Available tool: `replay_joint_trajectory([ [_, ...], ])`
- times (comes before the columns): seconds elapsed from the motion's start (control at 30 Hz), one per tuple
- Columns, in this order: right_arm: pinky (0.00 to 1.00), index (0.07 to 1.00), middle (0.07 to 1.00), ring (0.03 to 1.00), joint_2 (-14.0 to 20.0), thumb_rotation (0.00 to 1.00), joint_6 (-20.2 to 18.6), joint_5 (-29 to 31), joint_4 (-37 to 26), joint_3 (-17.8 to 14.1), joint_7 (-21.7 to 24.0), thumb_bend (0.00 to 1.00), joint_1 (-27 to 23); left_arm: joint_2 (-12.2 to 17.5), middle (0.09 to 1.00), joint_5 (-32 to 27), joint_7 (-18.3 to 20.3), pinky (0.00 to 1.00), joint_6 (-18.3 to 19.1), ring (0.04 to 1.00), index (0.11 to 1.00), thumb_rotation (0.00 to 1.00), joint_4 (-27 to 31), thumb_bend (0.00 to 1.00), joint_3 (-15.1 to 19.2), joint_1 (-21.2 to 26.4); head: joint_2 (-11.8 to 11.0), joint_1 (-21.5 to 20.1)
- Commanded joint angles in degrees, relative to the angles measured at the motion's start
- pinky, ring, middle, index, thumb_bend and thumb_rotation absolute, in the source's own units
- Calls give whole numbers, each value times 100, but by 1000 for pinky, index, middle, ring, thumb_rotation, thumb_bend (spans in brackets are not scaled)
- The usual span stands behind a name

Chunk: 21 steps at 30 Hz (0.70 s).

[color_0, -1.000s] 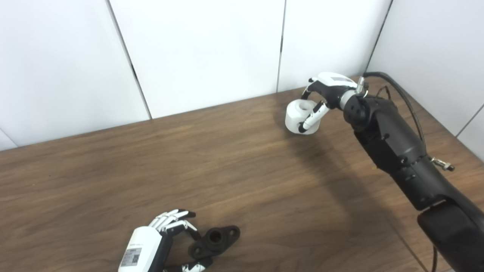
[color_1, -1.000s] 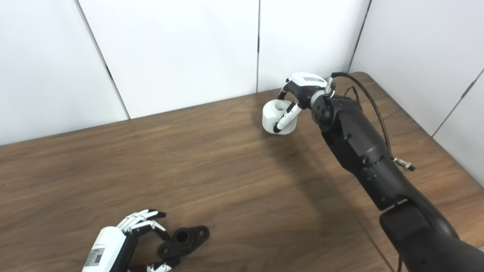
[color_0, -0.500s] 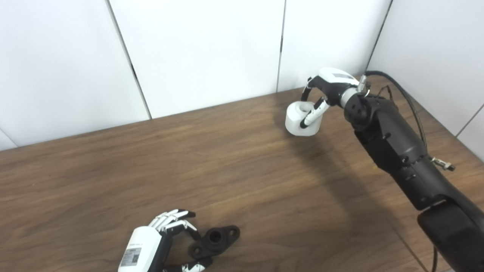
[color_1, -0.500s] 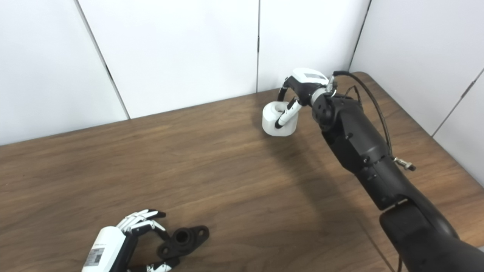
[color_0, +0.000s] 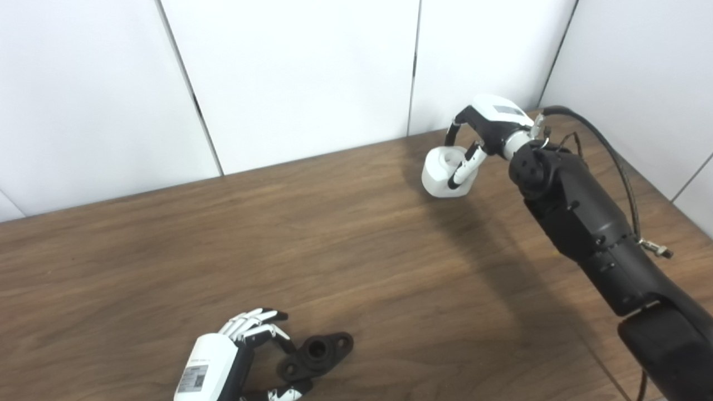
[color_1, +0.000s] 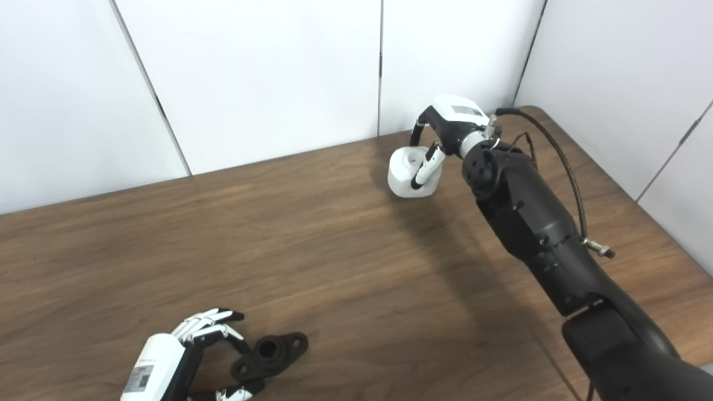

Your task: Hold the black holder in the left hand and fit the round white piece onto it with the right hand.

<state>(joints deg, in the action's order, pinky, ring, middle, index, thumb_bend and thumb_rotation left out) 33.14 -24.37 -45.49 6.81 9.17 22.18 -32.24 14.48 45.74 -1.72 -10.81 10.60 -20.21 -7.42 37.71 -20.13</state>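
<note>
The round white piece (color_0: 443, 172), with a hole in its top, is in my right hand (color_0: 490, 125) near the table's far right corner. The fingers and thumb are shut on its rim, and the piece is tilted and seems just clear of the wood. The black holder (color_0: 318, 354), a flanged part with a round bore, lies flat on the table at the near left. My left hand (color_0: 223, 362) rests beside it, with fingers and thumb curled either side of the holder's near end. They stand apart and the holder is not lifted.
The brown wooden table (color_0: 334, 239) ends at white wall panels behind and to the right. A black cable (color_0: 601, 145) loops off the right forearm over the far right corner.
My right hand has risen slightly and rolled, so the white piece has tipped and lifted with it. The left hand and the black holder have not moved.
</note>
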Motion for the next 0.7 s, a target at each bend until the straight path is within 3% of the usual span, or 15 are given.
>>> replay_joint_trajectory([
  [0.0, 936, 485, 848, 956, 202, 137, 90, 18, -83, -72, -206, 525, -231, 51, 776, 106, 184, 812, 185, 828, 486, 42, -135, 517, -12, -109, 1, 13],
  [0.23, 954, 485, 838, 944, 312, 138, 161, 30, -415, -69, -139, 525, -178, -28, 776, 132, 115, 814, 145, 829, 485, 41, -214, 517, -41, -92, 5, 153],
  [0.67, 990, 487, 810, 946, 585, 142, -100, 80, -2512, -38, 990, 522, -52, -193, 777, 337, -22, 809, 156, 823, 485, 42, -356, 518, -167, -38, 45, 542],
])
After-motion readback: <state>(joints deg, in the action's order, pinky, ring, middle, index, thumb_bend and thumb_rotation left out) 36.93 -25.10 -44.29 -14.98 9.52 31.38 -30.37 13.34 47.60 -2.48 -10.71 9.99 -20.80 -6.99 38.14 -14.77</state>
